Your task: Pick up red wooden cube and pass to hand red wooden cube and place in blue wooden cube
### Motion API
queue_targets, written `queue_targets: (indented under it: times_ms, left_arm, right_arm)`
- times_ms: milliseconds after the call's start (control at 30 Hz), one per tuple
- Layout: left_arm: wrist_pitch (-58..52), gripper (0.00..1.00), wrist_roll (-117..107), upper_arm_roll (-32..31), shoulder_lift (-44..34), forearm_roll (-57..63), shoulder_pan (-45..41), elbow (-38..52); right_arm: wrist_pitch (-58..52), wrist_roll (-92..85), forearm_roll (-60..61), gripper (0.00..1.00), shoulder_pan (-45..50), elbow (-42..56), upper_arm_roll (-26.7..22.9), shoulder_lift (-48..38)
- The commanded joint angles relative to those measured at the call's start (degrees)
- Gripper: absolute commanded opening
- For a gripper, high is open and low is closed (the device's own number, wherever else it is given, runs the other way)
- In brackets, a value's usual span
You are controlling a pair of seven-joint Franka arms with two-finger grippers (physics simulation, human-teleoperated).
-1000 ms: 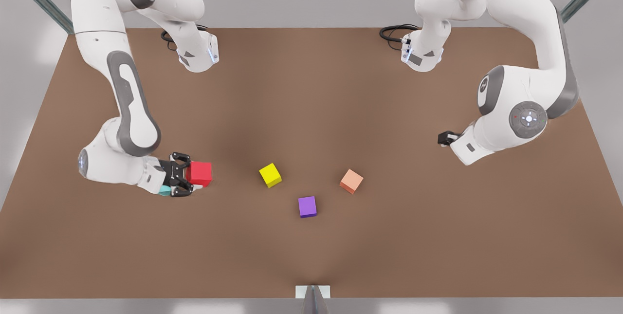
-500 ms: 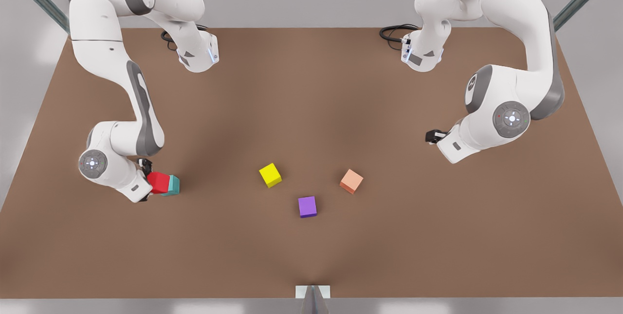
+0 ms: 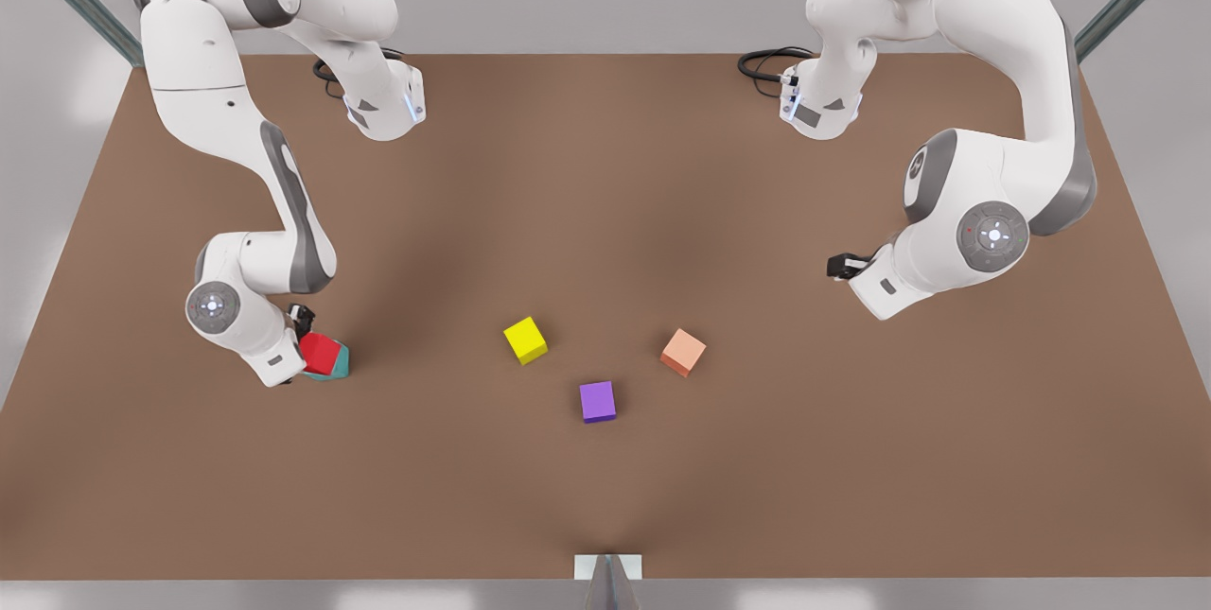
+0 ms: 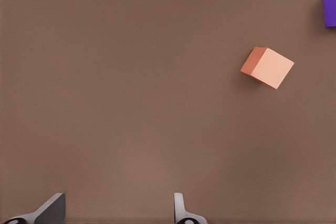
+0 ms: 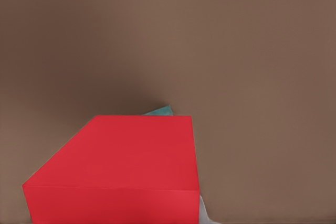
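The red wooden cube [image 3: 320, 353] hangs tilted at the front view's left, right over and partly covering the blue wooden cube [image 3: 340, 365] on the brown table. My right gripper [image 3: 305, 334], the black hand, is shut on it, with most of its fingers hidden behind the white wrist. In the right wrist view the red wooden cube [image 5: 126, 171] looms close, with a corner of the blue wooden cube [image 5: 160, 111] peeking out behind it. My left gripper [image 3: 838, 267] waits open over the table at the front view's right, its fingertips [image 4: 52, 209] spread over bare wood.
A yellow cube [image 3: 525, 339], a purple cube [image 3: 597, 401] and a salmon-orange cube [image 3: 682, 352] lie near the table's middle. The salmon-orange cube [image 4: 267, 66] and the purple cube [image 4: 329, 10] also lie ahead of my left gripper. Both arm bases and cables stand at the far edge.
My right arm swung round and carried the red cube from beside the blue cube to just above it. My left arm shifted slightly toward the front view's left.
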Motion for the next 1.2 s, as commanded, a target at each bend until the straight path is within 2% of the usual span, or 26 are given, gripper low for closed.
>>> queue_targets:
  times_ms: [0, 33, 67, 533, 667, 767, 800, 833, 867, 900, 933, 967, 1000, 1067, 1167]
  left_arm:
    - [-0.12, 1.00, -1.09, -0.05, -0.06, 0.04, 0.02, 0.03]
    - [-0.12, 1.00, -1.09, -0.05, -0.06, 0.04, 0.02, 0.03]
    - [-0.03, 1.00, -1.09, -0.05, 0.02, 0.04, 0.11, 0.03]
    - [-0.12, 1.00, -1.18, 0.04, 0.29, 0.13, 0.11, 0.11]
    - [-0.03, 1.00, -1.26, 0.04, 0.38, 0.13, 0.11, 0.03]
    - [-0.03, 1.00, -1.26, 0.04, 0.38, 0.13, 0.02, 0.03]
    - [-0.03, 1.00, -1.26, 0.04, 0.38, 0.13, 0.02, 0.03]
    - [-0.03, 1.00, -1.26, 0.04, 0.38, 0.21, 0.02, 0.03]
    - [-0.03, 1.00, -1.35, 0.04, 0.38, 0.21, 0.02, 0.03]
    - [-0.12, 1.00, -1.35, 0.04, 0.38, 0.21, 0.02, 0.11]
    - [-0.29, 1.00, -1.26, 0.04, 0.29, 0.21, 0.02, 0.11]
    - [-0.29, 1.00, -1.26, 0.04, 0.29, 0.30, 0.02, 0.11]
    - [-0.38, 1.00, -1.26, 0.04, 0.29, 0.21, 0.02, 0.29]
    - [-2.14, 1.00, -0.91, 0.04, 0.38, 0.21, 0.19, 0.29]
    - [-2.23, 1.00, -1.26, 0.13, 0.29, 0.30, 0.72, 0.47]
  right_arm:
    - [1.55, 11.34, -0.54, 0.64, 0.01, -0.33, -0.04, -0.05]
    - [1.56, 11.43, -0.54, 0.76, 0.01, -0.42, 0.05, -0.05]
    - [1.64, 12.40, -0.54, 1.00, 0.01, -0.42, 0.05, -0.05]
    - [-0.55, 12.31, 0.25, 1.00, 0.09, -0.69, 0.22, -2.25]
    - [-7.84, 12.14, 2.80, 1.00, 0.09, -0.16, 0.66, -5.41]
    - [-16.37, 12.93, 9.82, 1.00, 0.71, 0.98, 0.75, -9.02]
    - [-22.41, 22.27, 16.40, 1.00, 0.62, 5.27, 0.66, -7.71]
    - [-34.00, 47.38, 21.78, 1.00, -0.43, 13.69, 0.13, -2.97]
    - [-39.29, 60.77, 21.17, 1.00, -0.26, 18.98, 0.05, -1.20]
    - [-39.84, 66.98, 17.24, 1.00, -0.08, 21.97, -0.04, -0.85]
    - [-47.27, 68.72, 9.75, 1.00, 0.97, 29.34, 0.13, -0.93]
    - [-53.96, 73.37, 9.39, 1.00, 1.06, 34.62, 0.13, -1.19]
    - [-58.64, 77.51, 9.04, 1.00, 0.88, 35.88, 0.66, -5.74]
    - [-60.49, 83.50, 8.69, 1.00, 0.88, 32.18, 1.10, -12.71]
    - [-56.72, 84.38, 12.64, 1.00, 0.88, 28.41, 0.57, -16.93]
